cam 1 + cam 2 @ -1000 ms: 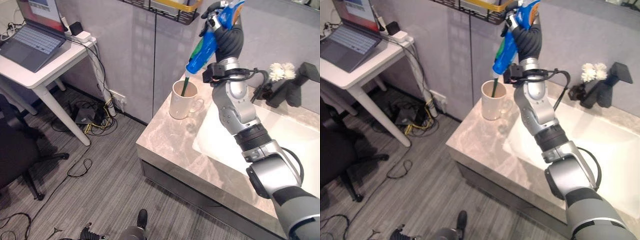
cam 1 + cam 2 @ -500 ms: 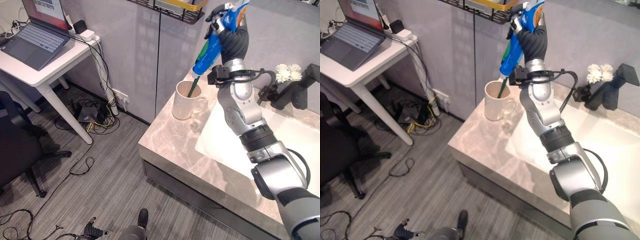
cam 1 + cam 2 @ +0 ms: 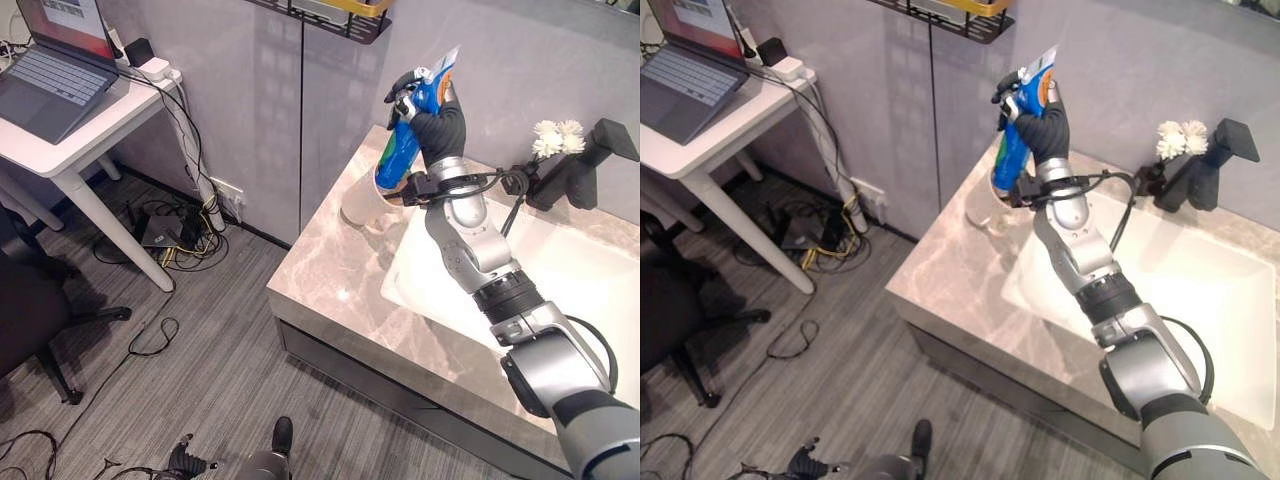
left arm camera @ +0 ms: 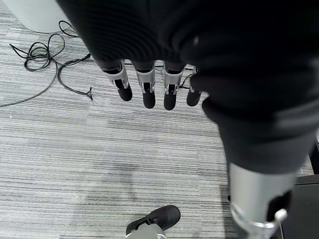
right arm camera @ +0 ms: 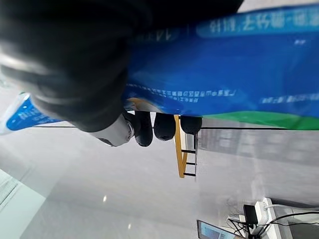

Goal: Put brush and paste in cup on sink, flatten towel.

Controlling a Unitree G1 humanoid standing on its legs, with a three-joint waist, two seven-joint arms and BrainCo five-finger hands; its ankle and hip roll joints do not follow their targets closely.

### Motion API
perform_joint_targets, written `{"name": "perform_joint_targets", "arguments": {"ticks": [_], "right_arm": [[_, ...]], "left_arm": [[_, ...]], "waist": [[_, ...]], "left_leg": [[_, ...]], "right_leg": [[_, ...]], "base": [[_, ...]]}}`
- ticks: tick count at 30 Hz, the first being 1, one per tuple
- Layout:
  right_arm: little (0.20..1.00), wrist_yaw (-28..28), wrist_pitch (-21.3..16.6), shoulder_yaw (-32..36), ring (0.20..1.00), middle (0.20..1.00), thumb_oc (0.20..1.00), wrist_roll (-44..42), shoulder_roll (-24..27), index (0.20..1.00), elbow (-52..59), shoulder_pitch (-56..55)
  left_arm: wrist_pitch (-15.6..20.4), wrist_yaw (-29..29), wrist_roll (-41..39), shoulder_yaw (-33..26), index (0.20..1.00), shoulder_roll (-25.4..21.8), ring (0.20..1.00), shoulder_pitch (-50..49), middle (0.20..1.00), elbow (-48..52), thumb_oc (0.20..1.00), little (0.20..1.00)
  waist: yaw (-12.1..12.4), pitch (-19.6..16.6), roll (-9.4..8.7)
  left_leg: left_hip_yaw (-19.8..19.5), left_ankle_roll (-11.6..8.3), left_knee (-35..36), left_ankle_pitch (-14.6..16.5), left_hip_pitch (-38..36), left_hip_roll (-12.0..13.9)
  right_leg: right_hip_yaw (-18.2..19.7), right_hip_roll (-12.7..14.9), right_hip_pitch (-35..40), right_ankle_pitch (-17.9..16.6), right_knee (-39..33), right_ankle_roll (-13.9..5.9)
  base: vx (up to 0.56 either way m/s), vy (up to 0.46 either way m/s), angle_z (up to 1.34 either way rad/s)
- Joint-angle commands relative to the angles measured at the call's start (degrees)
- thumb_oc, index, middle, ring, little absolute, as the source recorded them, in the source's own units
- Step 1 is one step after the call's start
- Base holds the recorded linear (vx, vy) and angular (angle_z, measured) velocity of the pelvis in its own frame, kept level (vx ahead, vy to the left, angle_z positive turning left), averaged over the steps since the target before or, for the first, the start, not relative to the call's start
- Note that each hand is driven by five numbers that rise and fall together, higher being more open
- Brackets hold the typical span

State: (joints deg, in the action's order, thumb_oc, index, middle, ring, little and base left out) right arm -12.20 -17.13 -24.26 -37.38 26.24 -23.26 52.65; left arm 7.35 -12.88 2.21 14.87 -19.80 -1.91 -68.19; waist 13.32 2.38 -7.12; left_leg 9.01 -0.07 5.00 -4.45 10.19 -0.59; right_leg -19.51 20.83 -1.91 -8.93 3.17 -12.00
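Toothpaste tube point(image 3: 403, 150) is gripped by curled fingers of the right hand point(image 3: 432, 118), its lower end entering the cup point(image 3: 358, 205) at the sink counter's point(image 3: 330, 290) far left corner. Release seems next. Left hand point(image 4: 149, 84) hangs with relaxed fingers.

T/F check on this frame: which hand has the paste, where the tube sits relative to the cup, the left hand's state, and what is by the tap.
1. The right hand is curled round the blue toothpaste tube. True.
2. The tube lies flat on the sink counter. False: it is held up, its lower end at the mouth of the white cup.
3. The left hand grips a towel. False: its fingers hang straight over the grey floor, holding nothing.
4. White flowers stand beside the black tap. True.
5. The cup stands inside the basin. False: it stands on the counter, near the corner by the wall.
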Motion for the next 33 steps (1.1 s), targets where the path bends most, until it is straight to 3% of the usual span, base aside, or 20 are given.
{"name": "perform_joint_targets", "arguments": {"ticks": [1,14,33], "right_arm": [[0.200,0.5,-2.1,0.7,0.200,0.200,0.200,0.9,0.5,0.200,4.5,2.8],[0.200,-1.2,-1.5,0.4,0.200,0.200,0.200,4.3,-0.7,0.200,3.9,3.9],[0.200,-7.6,-1.1,0.8,0.200,0.200,0.200,10.7,-0.8,0.200,-4.4,13.3]], "left_arm": [[0.6,-1.7,-1.1,-0.3,1.000,0.8,1.000,0.4,1.000,-1.8,1.000,1.000],[0.4,-1.8,-1.4,-0.7,1.000,0.6,1.000,0.2,1.000,-2.3,1.000,1.000],[1.5,-3.2,-1.7,0.1,1.000,-1.1,1.000,1.1,1.000,-1.7,1.000,1.000]], "waist": [[1.9,-0.8,-1.44],[2.4,-0.8,-3.01],[3.1,0.0,-3.49]], "left_leg": [[-3.9,-3.54,0.0,-1.6,1.8,0.2],[-3.6,-3.85,0.0,-1.7,2.3,1.6],[-2.5,-5.03,0.0,-2.1,5.3,3.3]], "right_leg": [[1.8,0.5,4.9,-21.1,3.0,-3.00],[1.8,-0.3,4.4,-21.1,1.5,-3.00],[1.5,-0.9,1.8,-21.1,-1.5,-3.00]], "base": [[0.00,0.000,0.00],[-0.01,-0.001,-0.03],[-0.01,-0.004,-0.09]]}}
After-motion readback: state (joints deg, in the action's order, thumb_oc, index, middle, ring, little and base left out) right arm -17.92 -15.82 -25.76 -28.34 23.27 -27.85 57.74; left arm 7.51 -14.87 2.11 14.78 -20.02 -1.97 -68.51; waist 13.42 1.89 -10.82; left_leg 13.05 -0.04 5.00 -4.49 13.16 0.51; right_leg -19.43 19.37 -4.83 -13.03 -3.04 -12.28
